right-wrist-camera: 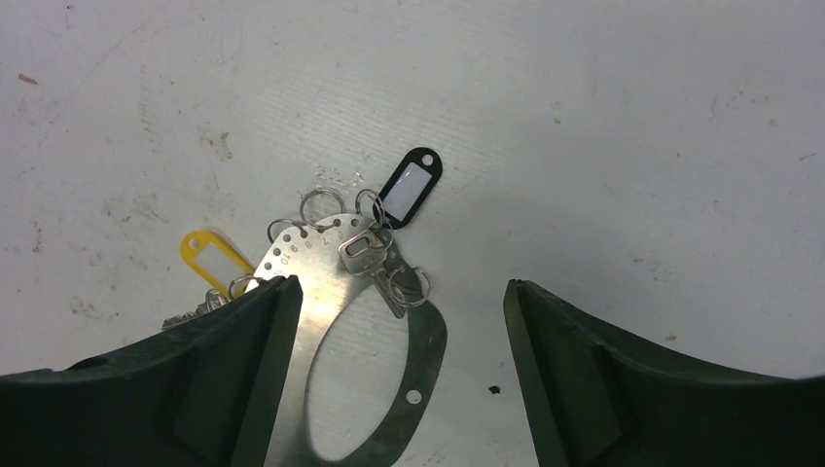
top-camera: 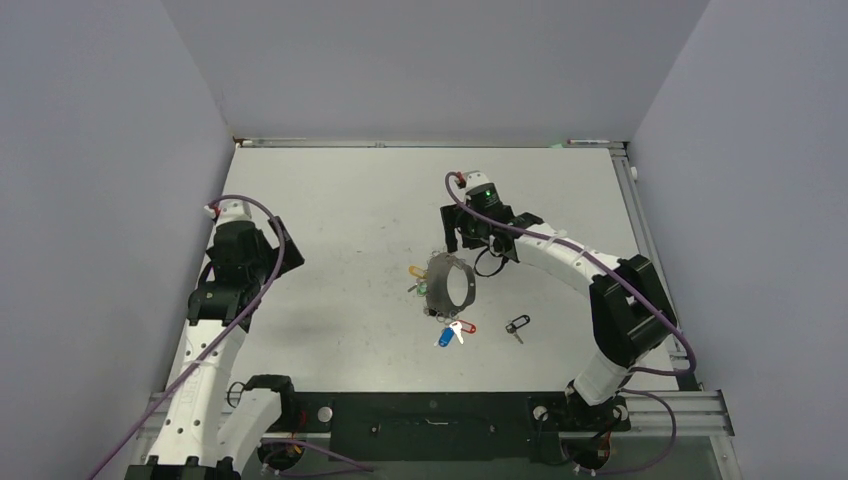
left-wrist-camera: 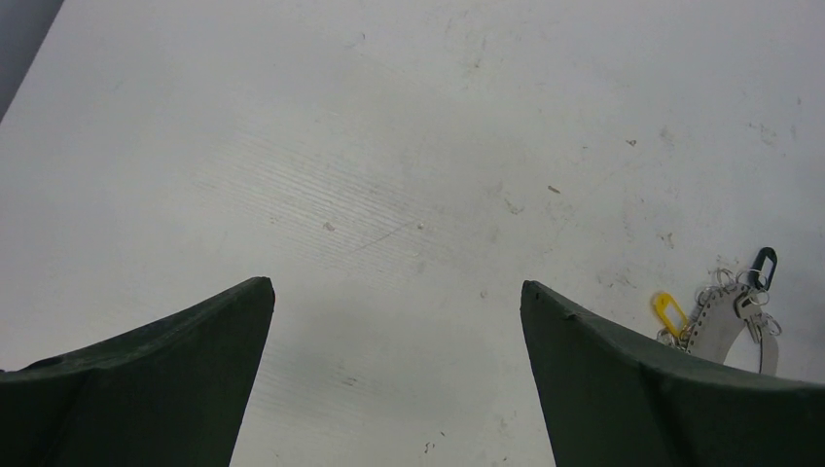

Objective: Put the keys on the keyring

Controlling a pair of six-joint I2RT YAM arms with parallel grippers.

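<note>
Right wrist shows the right gripper (right-wrist-camera: 396, 284) spread wide above the keyring (right-wrist-camera: 428, 345), likely thin, stiff and slick, best pinched across its bare rim.

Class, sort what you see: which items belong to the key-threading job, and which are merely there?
Belongs to the job: large flat grey metal keyring; yellow-tagged key; black-tagged key; green-tagged key; blue-tagged key; red-tagged key; second black-tagged key, lying apart.
Merely there: white table; purple cable.
</note>
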